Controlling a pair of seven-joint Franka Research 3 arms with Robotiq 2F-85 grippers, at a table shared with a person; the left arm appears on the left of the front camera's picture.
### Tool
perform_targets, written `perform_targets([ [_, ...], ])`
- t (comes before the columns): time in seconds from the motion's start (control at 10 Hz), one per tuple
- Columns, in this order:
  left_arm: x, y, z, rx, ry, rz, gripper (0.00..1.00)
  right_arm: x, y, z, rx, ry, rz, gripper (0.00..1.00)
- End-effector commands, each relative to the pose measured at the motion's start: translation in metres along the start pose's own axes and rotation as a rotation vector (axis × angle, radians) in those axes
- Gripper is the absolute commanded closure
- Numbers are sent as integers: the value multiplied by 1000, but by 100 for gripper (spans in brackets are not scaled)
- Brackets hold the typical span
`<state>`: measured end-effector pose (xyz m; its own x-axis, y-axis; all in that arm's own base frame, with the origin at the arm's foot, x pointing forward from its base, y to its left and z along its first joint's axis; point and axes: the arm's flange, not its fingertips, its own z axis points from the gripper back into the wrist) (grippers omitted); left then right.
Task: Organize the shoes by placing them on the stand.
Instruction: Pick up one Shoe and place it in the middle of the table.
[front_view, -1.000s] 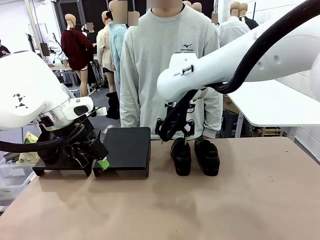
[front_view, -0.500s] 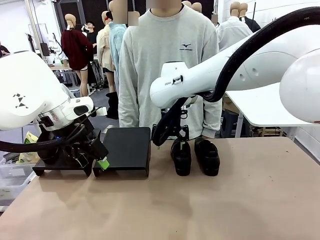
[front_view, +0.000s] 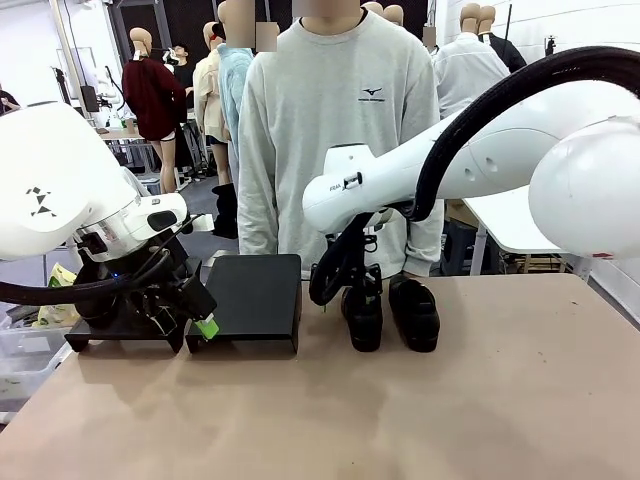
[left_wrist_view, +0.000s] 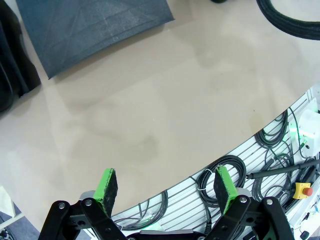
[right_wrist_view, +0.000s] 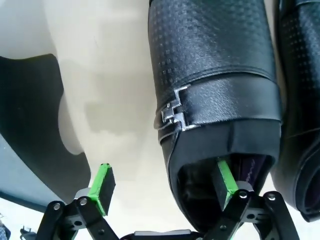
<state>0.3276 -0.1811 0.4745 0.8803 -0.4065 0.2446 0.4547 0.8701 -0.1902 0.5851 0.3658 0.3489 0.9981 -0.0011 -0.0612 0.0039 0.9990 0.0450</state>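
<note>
Take the tan table (front_view: 450, 400) as your reference. At its far edge, you see a person (front_view: 330, 130) in a grey sweatshirt. Beyond its far right corner stands a white table (front_view: 520, 215). Beside its left edge sits a clear plastic bin (front_view: 20, 365). Below its edge, in the left wrist view, you find coiled black cables (left_wrist_view: 225, 167) and a red button (left_wrist_view: 306, 191).

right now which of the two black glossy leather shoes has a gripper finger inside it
The shoe on the robot's left, nearer the matte black stand: the right gripper has one green pad in its heel opening; the other shoe has none.
</note>
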Motion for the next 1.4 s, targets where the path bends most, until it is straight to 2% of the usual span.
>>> perform_targets([
  [0.0,0,1,0,-6,-1,4,0,5,4,-1,-19,7,10,21],
  [0.4,0,1,0,-6,-1,4,0,3,3,2,-43,13,-10,96],
  [0.5,0,1,0,-6,-1,4,0,3,2,2,-48,16,-18,100],
  [1.1,0,1,0,-6,-1,4,0,2,1,6,-43,45,-53,100],
  [1.3,0,1,0,-6,-1,4,0,-28,-1,47,-68,5,-75,100],
])
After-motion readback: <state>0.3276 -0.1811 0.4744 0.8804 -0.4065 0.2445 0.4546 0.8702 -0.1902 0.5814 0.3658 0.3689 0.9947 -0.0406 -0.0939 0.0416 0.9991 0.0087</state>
